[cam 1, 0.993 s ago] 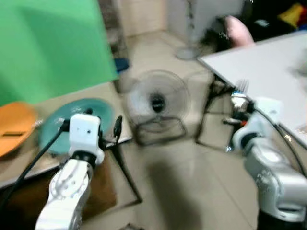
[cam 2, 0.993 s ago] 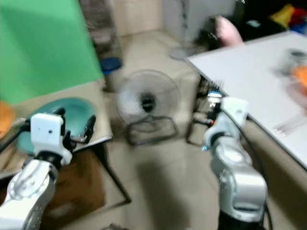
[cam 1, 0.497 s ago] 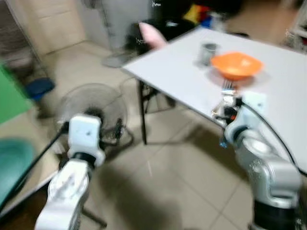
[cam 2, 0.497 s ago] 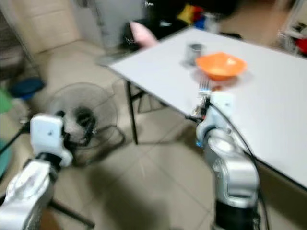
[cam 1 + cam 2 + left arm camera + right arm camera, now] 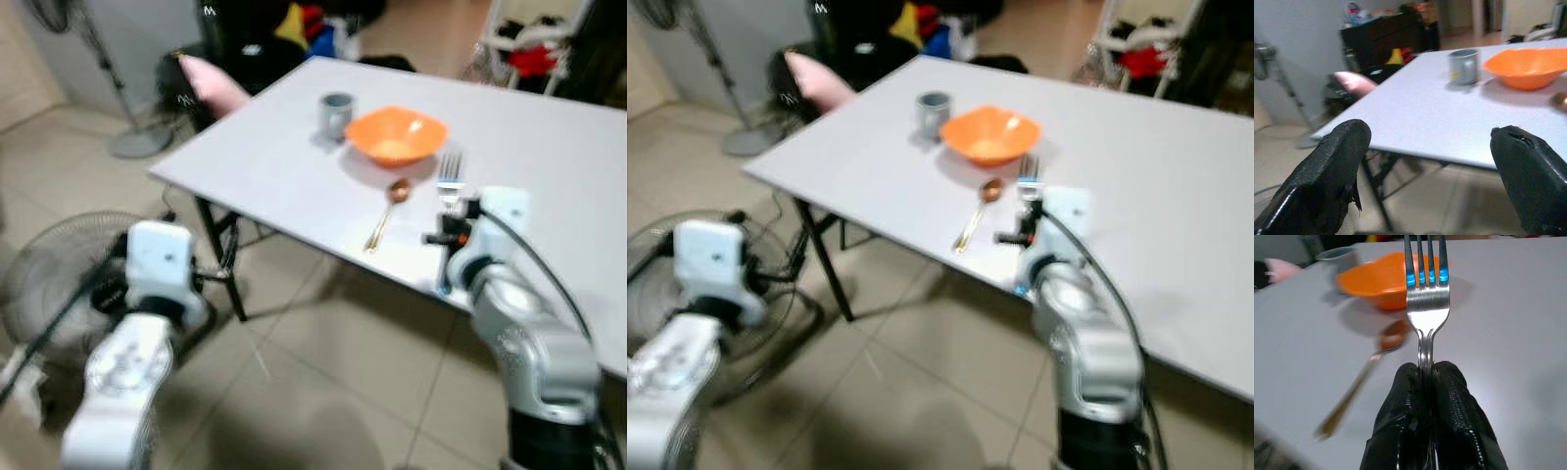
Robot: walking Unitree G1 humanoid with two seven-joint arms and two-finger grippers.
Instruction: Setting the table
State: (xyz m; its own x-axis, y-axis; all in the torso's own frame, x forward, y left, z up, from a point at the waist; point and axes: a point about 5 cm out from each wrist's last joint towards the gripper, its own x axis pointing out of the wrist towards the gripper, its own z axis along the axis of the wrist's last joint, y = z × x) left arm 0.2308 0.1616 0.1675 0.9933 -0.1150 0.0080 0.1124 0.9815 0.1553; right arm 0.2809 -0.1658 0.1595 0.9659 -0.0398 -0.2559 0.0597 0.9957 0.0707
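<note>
Right claw tight on fork above white table; left claw agape over tiled floor.

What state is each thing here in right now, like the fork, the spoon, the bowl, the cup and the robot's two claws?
Fork: held upright, tines up, clamped in the right gripper.
Left gripper: open, holding nothing, short of the white table.
Spoon: lying flat on the table.
Orange bowl: upright on the table; contents too blurred to tell.
Grey cup: upright beside the bowl.
Floor fan: standing on the floor.
</note>
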